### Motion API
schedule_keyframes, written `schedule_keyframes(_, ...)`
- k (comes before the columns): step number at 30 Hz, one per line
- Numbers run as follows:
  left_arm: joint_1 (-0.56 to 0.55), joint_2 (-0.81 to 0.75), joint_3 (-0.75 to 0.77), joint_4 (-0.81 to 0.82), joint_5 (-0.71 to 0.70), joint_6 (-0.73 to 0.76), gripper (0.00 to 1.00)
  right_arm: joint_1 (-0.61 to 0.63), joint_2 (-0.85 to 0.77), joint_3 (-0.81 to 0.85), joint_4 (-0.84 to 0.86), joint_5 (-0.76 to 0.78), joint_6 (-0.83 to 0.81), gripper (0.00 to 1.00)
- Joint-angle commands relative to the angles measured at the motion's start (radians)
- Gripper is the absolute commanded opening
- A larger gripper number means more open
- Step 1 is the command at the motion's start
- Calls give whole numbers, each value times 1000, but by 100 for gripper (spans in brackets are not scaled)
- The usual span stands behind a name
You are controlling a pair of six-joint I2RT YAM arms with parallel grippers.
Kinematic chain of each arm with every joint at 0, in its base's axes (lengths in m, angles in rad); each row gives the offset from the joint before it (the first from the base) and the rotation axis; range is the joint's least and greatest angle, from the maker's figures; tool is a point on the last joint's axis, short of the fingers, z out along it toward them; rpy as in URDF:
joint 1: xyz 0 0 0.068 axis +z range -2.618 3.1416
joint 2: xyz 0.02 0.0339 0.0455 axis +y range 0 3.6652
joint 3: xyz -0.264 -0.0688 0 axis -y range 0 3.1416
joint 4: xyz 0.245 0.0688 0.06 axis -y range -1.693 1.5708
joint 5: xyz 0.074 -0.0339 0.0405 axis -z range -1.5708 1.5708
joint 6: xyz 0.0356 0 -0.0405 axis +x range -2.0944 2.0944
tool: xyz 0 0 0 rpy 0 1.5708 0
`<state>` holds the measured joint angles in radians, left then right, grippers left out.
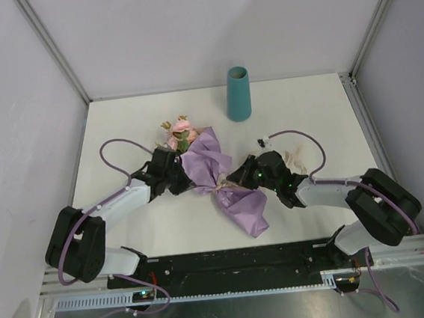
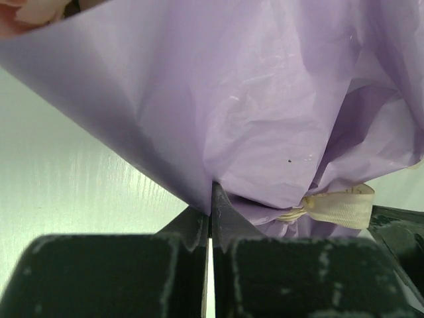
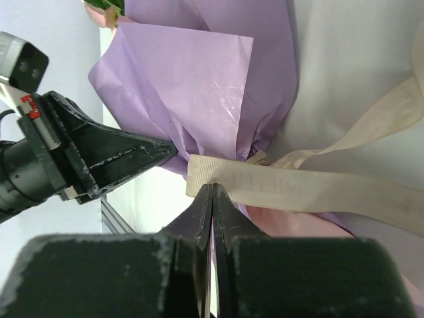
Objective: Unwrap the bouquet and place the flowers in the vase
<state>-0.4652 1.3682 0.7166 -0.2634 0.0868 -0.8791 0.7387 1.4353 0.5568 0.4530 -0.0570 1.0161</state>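
**Both arms closed in on the tied bouquet, knot not yet undone**

Nearest in the top view, a black mounting rail (image 1: 229,261) runs along the worktop's near edge and carries both arm bases. From it the left arm (image 1: 118,202) and right arm (image 1: 328,191) reach inward to the bouquet (image 1: 217,175). It lies mid-depth on the white worktop (image 1: 320,111), with the flowers (image 1: 179,134) pointing far-left and the paper tail near-right. The vase (image 1: 238,94) stands upright at the far side, well apart, and nothing lies between it and the blooms.

Seen from the left wrist, the left jaws are pressed fully together. They look to be nipping a fold of the lilac paper (image 2: 252,99). The cream ribbon (image 2: 339,205) is knotted just to the right.

Seen from the right wrist, the right jaws are also closed tight, their tips at the near edge of the ribbon. I cannot tell whether they pinch it or only touch it. The left arm's finger comes in from the left, close by.

As I see it, the risks are these:
- A pull without a true hold on the ribbon would simply slip off.
- A pull against that thin pinch of paper could tear it, or drag the whole bunch instead of loosening the knot.
- The loose ribbon tail beside the right arm could snag.
- The two arms work very near each other and could collide.
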Motion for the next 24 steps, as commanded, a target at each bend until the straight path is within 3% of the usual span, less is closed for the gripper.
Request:
schedule_keyframes(1, -16, 5, 36, -6, -16, 8, 0, 25, 66, 65, 60, 5, -12, 0)
schedule_keyframes(6, -19, 1, 38, -3, -6, 9, 0, 99, 17, 100, -11, 97, -172, 20)
schedule_keyframes(9, -20, -1, 44, -3, 5, 14, 0, 132, -35, 106, -52, 174, -295, 26)
schedule_keyframes(14, -20, 7, 58, -2, 38, 40, 0, 158, -106, 113, -43, 138, -675, 32)
schedule_keyframes(19, -20, 7, 67, -3, 80, 63, 0, 118, -150, 128, -111, -299, -1215, 36)
schedule_keyframes(24, -18, 19, 74, -3, 146, 73, 0, 67, -162, 131, -255, -596, -1579, 27)
